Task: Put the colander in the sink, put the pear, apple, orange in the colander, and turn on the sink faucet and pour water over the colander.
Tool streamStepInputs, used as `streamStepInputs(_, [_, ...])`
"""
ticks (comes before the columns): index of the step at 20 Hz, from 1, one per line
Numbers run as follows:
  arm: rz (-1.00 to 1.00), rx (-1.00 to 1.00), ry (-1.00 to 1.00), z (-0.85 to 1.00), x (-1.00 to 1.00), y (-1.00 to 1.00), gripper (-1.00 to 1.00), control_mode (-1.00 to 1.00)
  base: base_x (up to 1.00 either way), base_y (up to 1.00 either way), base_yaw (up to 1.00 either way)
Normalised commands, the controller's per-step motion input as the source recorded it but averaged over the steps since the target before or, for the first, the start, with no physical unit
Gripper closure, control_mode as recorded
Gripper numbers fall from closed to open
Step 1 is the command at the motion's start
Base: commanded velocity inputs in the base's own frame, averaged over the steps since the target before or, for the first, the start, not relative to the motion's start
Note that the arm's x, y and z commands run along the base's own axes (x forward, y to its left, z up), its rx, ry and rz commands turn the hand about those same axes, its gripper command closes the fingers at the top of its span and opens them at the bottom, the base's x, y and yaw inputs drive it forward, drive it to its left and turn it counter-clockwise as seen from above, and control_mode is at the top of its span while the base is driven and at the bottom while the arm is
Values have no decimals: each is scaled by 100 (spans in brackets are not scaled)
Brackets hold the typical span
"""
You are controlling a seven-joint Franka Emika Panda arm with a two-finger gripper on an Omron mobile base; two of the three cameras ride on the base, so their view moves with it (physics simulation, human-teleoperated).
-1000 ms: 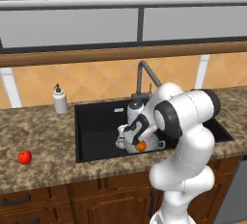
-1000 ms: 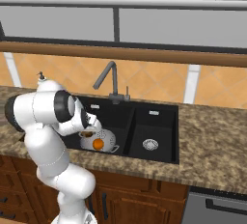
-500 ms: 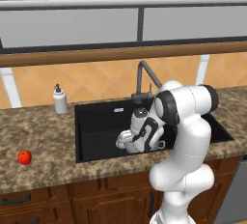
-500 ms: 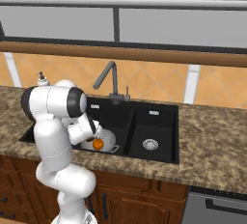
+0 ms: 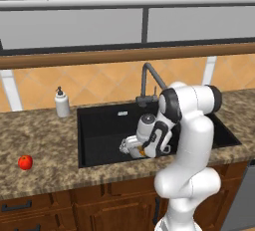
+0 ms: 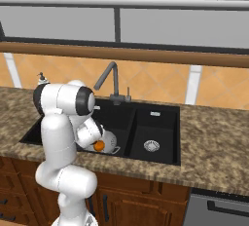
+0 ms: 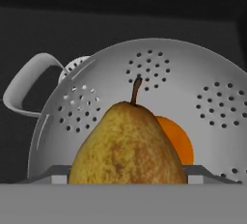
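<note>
A white robot arm bends low over the black sink (image 5: 99,125), its hand down inside the larger basin at the centre of the left base view. There the colander (image 5: 130,146) sits on the basin floor, partly hidden behind the wrist; in the right base view it shows at lower left of centre (image 6: 110,142), with the orange (image 6: 99,145) bright against its near side.

From the hand view the pear (image 7: 126,146) fills the lower middle, stem up, with the orange (image 7: 179,141) tucked just behind it to the right, both inside the colander (image 7: 202,83), whose loop handle curves off at the left edge. The gripper (image 7: 126,172) has the pear sitting between its fingers, only grey slivers of them (image 7: 60,174) showing at either side of the fruit; whether they are clamped on it or merely flank it cannot be told.

The apple (image 5: 25,162) lies alone on the speckled countertop (image 5: 40,145) at the far left of the left base view, well apart from the sink. The sink faucet (image 5: 147,83) stands behind the basin, and a white soap dispenser (image 5: 62,102) sits at the counter's back, left of the sink.
</note>
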Motion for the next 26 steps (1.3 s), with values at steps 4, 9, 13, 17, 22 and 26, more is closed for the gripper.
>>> streamStepInputs(4, [0, 0, 6, -3, 13, -3, -100, -100, 0, 0, 0])
streamStepInputs(9, [0, 0, 3, 0, 8, -6, -100, -100, 0, 0, 0])
streamStepInputs(13, [0, 0, 10, 14, 6, 0, -100, -100, 0, 0, 0])
streamStepInputs(17, [0, 0, 18, 52, 0, 1, -100, -100, 0, 0, 0])
streamStepInputs(22, [0, 0, 15, 80, 2, 1, -100, -100, 0, 0, 0])
streamStepInputs(26, [0, 0, 20, 88, 15, 0, -100, -100, 0, 0, 0])
